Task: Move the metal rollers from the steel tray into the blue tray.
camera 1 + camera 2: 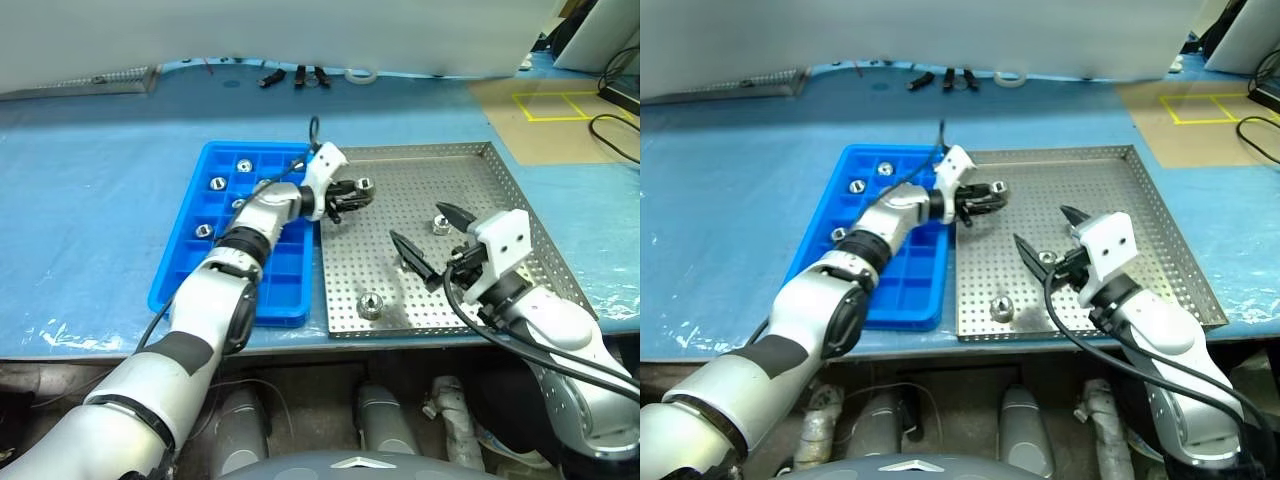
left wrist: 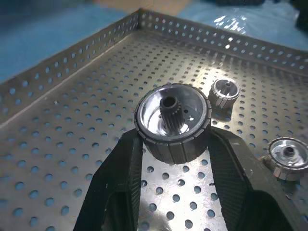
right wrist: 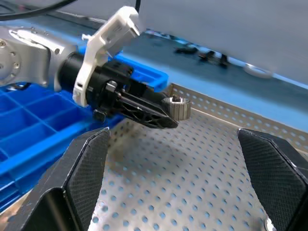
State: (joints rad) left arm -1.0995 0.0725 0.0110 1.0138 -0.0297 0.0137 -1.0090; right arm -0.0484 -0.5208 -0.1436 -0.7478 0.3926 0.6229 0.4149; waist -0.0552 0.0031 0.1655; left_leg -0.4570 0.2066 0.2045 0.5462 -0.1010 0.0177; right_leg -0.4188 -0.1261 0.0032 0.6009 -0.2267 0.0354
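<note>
Gripping one metal roller (image 2: pixel 172 120), left pincer (image 1: pixel 360 190) hangs above steel tray (image 1: pixel 500 190) beside blue tray (image 1: pixel 180 255). Right pincer (image 1: pixel 432 235) gapes wide, empty; two rollers (image 1: pixel 371 304) lie below.

Head stereo pair: my two eye views look forward and down over the table from above my arms, wide and fairly far. Both share the steel tray (image 1: pixel 520 210) at centre right and the blue tray (image 1: pixel 190 235) at centre left.

Left wrist camera: very near, looks along my left gripper (image 2: pixel 172 139) at the roller (image 2: pixel 172 126) mid-frame, over the tray's perforated floor.

Right wrist camera: near, looks between my right gripper's fingers (image 3: pixel 82 178) across the same steel tray toward my left gripper, upper left of frame, overlapping the left wrist's ground.
</note>
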